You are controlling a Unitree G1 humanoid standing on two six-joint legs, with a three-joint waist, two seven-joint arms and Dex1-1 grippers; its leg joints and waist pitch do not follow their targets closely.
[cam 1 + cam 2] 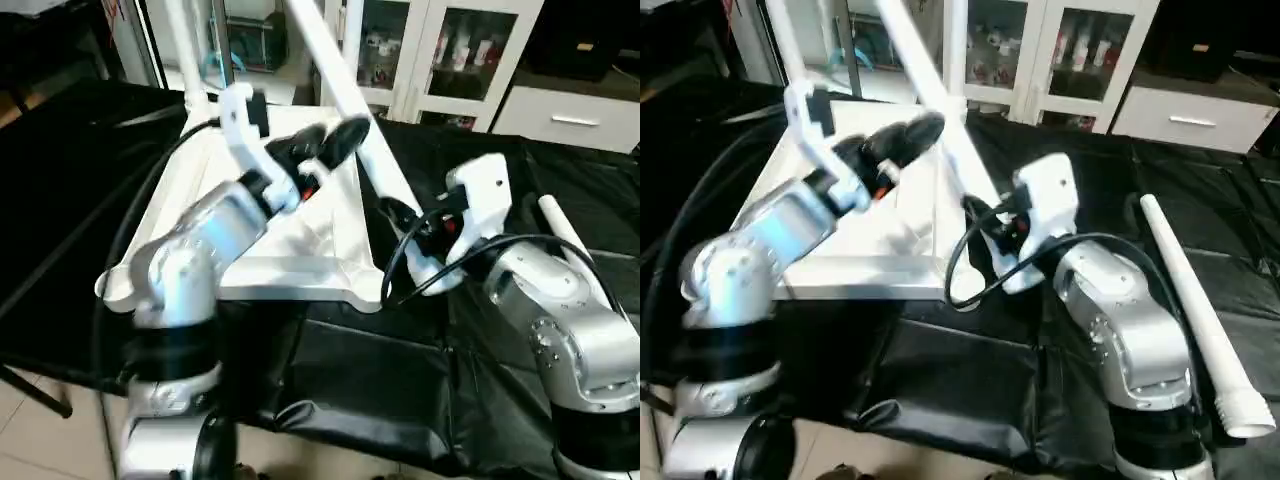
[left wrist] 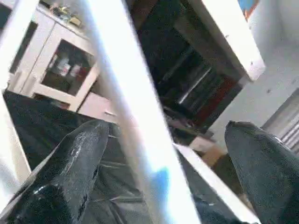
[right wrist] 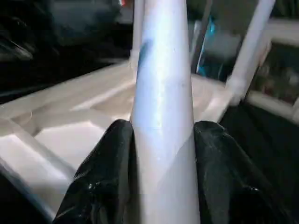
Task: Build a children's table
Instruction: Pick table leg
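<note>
Right gripper (image 3: 163, 154) clamps the slanting table leg (image 1: 345, 85) near its base; the spread-open left gripper (image 1: 325, 140) straddles it higher up.

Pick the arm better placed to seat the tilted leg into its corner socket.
Right, probably. The right gripper is clamped low on the tilted leg beside the tabletop's corner. The left gripper only straddles that leg higher up, fingers wide open.

Big desk (image 1: 420, 390) under a black cover. White table top (image 1: 300, 255) lying upside down beside the left fingers (image 1: 330, 140). Loose white leg (image 1: 1200, 320) lying past the right fingers (image 3: 112, 182).
</note>
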